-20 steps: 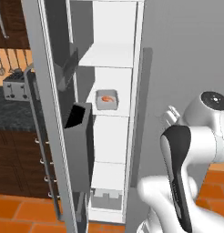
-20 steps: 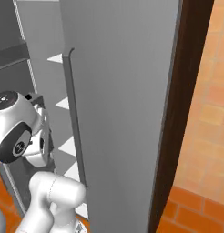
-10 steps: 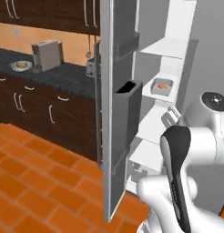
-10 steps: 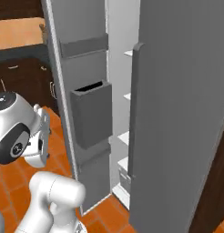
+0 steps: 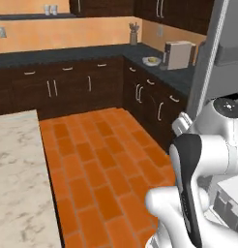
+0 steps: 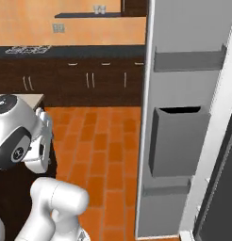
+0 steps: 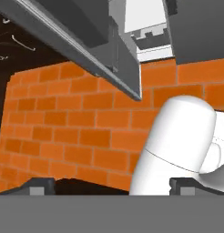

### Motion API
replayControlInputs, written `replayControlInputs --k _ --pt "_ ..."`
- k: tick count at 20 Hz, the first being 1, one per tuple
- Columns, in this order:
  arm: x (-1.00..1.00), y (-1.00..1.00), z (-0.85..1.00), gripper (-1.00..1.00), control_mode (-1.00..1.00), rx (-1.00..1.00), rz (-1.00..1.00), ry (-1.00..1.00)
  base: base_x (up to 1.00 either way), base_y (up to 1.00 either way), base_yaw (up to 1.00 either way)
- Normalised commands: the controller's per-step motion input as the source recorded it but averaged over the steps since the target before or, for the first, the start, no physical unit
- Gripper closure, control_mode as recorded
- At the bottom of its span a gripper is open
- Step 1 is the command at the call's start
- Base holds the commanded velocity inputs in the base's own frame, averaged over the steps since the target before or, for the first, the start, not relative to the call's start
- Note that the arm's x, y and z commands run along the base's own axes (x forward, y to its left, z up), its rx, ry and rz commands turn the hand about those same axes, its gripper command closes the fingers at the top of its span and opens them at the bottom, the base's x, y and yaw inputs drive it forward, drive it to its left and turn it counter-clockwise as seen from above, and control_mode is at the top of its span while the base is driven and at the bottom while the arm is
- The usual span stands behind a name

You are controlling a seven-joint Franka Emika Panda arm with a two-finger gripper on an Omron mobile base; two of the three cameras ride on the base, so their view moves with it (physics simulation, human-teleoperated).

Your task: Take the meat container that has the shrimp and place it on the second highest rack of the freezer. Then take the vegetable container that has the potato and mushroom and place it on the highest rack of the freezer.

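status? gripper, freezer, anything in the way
Gripper open, empty. Freezer door open, swung out beside the arm, door bins facing the robot. Potato and mushroom container not located; marble counter on the left, tiled floor ahead.

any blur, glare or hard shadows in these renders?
Left base view: flat even light, soft edges, no glare on the dark counter. Right base view: freezer door bins evenly lit, faint shading only. Hand view: tilted, orange floor sharp, dark cabinets lose detail.
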Motion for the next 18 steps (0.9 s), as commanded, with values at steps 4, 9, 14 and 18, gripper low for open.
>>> replayControlInputs --k 4,9,14,18 --pt "0.00 0.00 0.00 -1.00 1.00 0.00 0.00 0.00 0.93 -0.06 0.57" --pt "0.00 0.00 0.00 -1.00 1.00 0.00 0.00 0.00 1.00 0.00 0.17" --pt "0.00 0.00 0.00 -1.00 1.00 0.00 0.00 0.00 1.00 0.00 -0.02" --pt "0.00 0.00 0.00 -1.00 1.00 0.00 0.00 0.00 1.00 0.00 -0.22"
